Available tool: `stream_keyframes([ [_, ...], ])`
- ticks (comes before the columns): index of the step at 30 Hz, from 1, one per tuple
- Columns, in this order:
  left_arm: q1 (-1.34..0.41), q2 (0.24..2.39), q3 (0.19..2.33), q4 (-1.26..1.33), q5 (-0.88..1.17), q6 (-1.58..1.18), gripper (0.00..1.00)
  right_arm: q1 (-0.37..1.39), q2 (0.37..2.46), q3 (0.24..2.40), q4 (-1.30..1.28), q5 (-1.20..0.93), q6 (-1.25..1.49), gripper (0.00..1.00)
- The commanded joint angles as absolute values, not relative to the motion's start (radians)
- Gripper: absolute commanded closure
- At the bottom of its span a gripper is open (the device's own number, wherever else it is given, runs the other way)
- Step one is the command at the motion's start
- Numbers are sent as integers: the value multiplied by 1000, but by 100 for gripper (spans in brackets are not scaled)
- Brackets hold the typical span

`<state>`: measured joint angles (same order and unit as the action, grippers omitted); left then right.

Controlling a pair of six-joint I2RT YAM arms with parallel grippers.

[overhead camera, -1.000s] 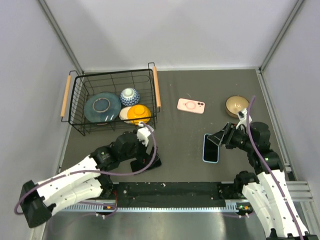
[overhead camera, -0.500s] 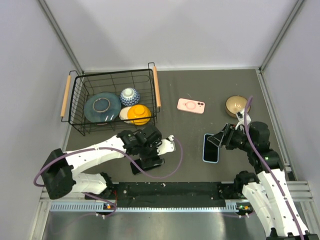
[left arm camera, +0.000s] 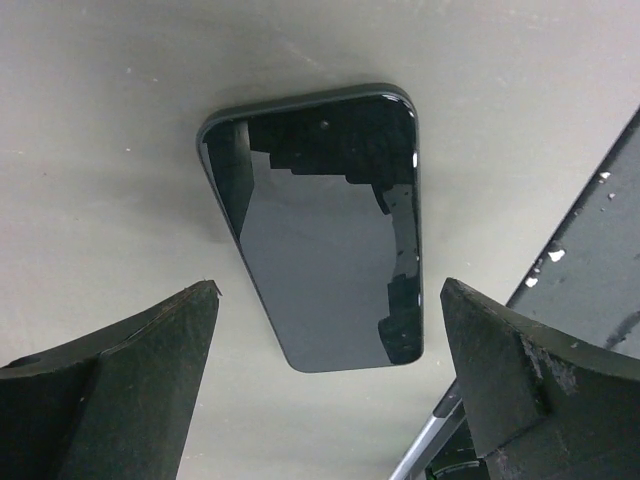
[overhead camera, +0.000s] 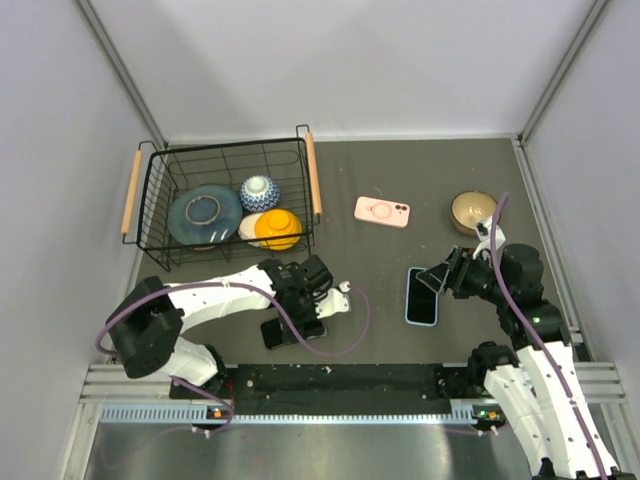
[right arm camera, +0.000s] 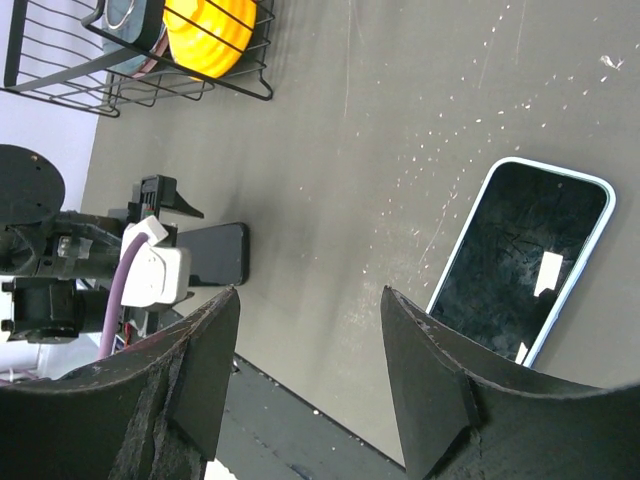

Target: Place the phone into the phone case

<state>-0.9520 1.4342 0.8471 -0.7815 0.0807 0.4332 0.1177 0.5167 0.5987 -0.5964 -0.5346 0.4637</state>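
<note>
The phone (overhead camera: 292,331) lies screen up near the table's front edge, left of centre; its glossy black screen fills the left wrist view (left arm camera: 320,230), and it shows in the right wrist view (right arm camera: 215,255). My left gripper (overhead camera: 303,312) hovers just over it, open, its tips (left arm camera: 328,287) on either side of the phone's near end, not touching. The pink phone case (overhead camera: 382,211) lies back up, farther back at mid-table. My right gripper (overhead camera: 432,280) is open and empty (right arm camera: 308,291) above a black-faced slab with a light blue rim (overhead camera: 421,296).
A black wire basket (overhead camera: 160,205) at the back left holds a grey plate, a blue-white bowl and an orange bowl (overhead camera: 276,227). A tan round bowl (overhead camera: 473,210) sits at the back right. The black rail (overhead camera: 340,385) runs along the front edge, close to the phone.
My left arm has swung its wrist to the right and turned the gripper over the phone. The phone and the right arm have stayed in place.
</note>
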Motion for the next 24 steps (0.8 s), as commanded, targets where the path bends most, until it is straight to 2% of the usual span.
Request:
stream_keyframes([
  [1,-954,1463,841,-723,64,428,1,127,491,635,-591,-523,449,41],
  [15,-956,1522,821,-640,84,403,1,127,495,635,-591,-512,443,39],
  [19,-956,1542,834,-640,89,394,11,127,494,641,-592,-515,442,39],
  [24,-982,1566,902,-676,101,364,33,127,485,637,-592,-512,445,39],
])
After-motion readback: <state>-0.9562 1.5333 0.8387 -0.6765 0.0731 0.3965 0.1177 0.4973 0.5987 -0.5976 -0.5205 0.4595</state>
